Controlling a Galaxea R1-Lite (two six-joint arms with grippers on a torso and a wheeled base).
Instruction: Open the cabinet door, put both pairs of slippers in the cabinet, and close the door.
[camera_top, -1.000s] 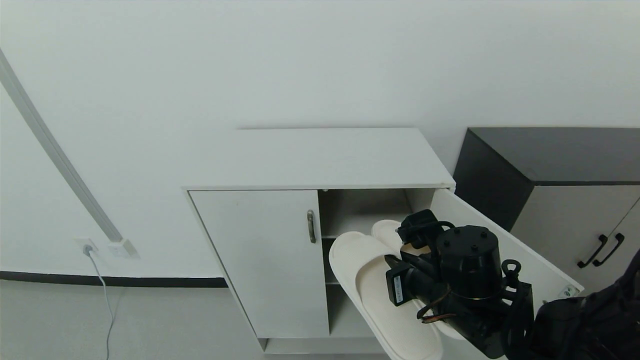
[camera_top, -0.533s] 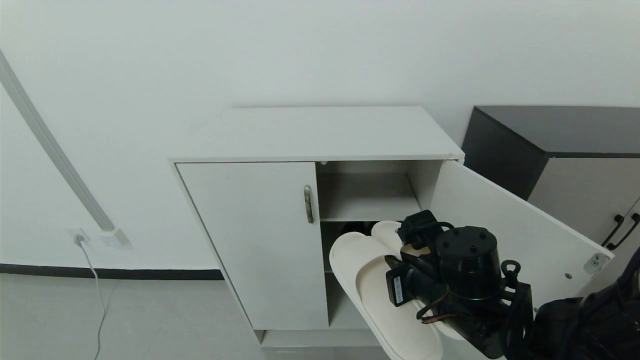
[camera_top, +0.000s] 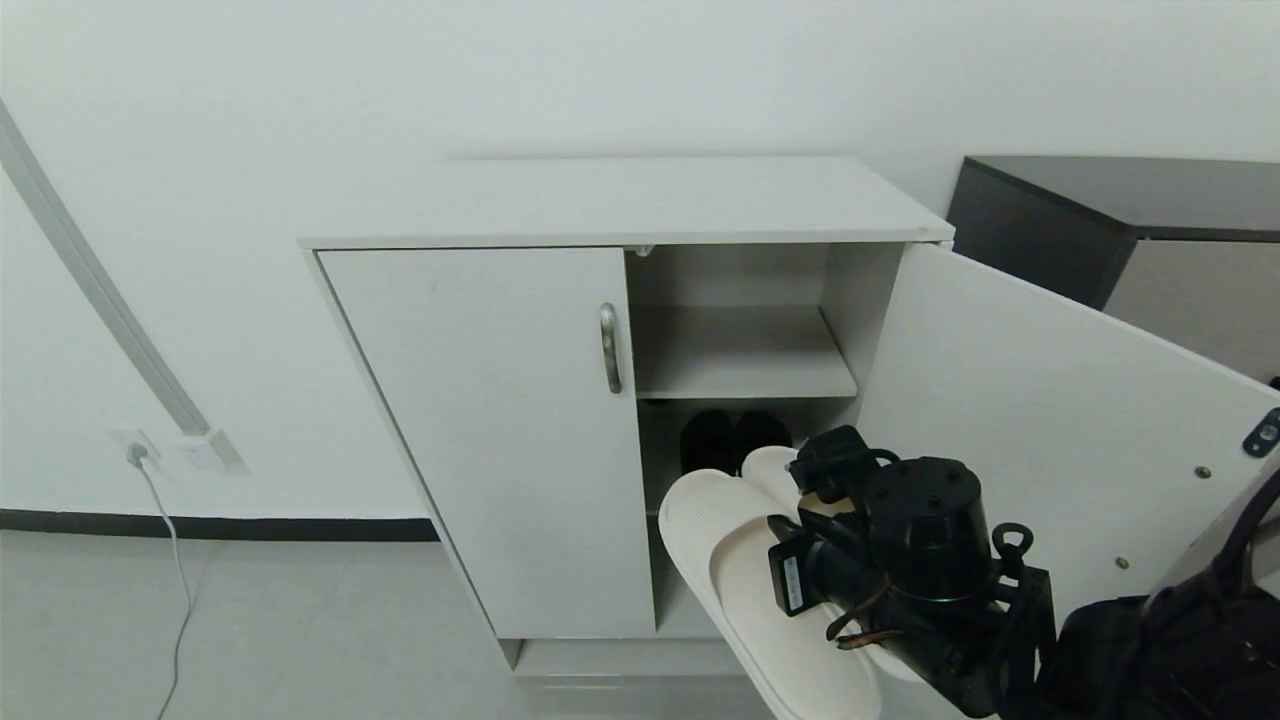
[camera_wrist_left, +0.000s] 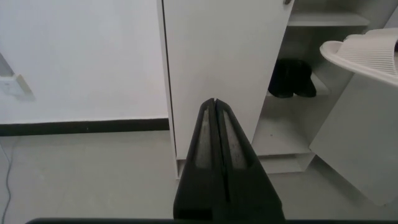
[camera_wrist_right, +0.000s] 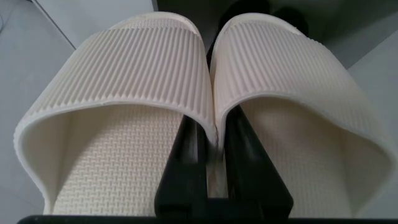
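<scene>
A pair of white slippers (camera_top: 720, 545) hangs side by side in front of the white cabinet (camera_top: 640, 200), level with its lower shelves. My right gripper (camera_wrist_right: 214, 146) is shut on the slippers' two inner strap edges, pinched together between its fingers. The cabinet's right door (camera_top: 1050, 420) stands wide open and the left door (camera_top: 490, 430) is shut. A pair of black slippers (camera_top: 735, 440) sits on the middle shelf; the upper shelf (camera_top: 740, 355) is bare. My left gripper (camera_wrist_left: 213, 109) is shut with nothing in it, held level well above the floor before the left door.
A black-topped cabinet (camera_top: 1100, 200) stands right of the white one, behind the open door. A wall socket with a hanging cable (camera_top: 135, 455) is at the left. Grey floor (camera_top: 250, 620) lies in front of the cabinet.
The whole head picture has shifted, so the camera has moved: the cabinet now sits higher and larger, and the black slippers inside have come into sight. The white slippers stay in my right gripper.
</scene>
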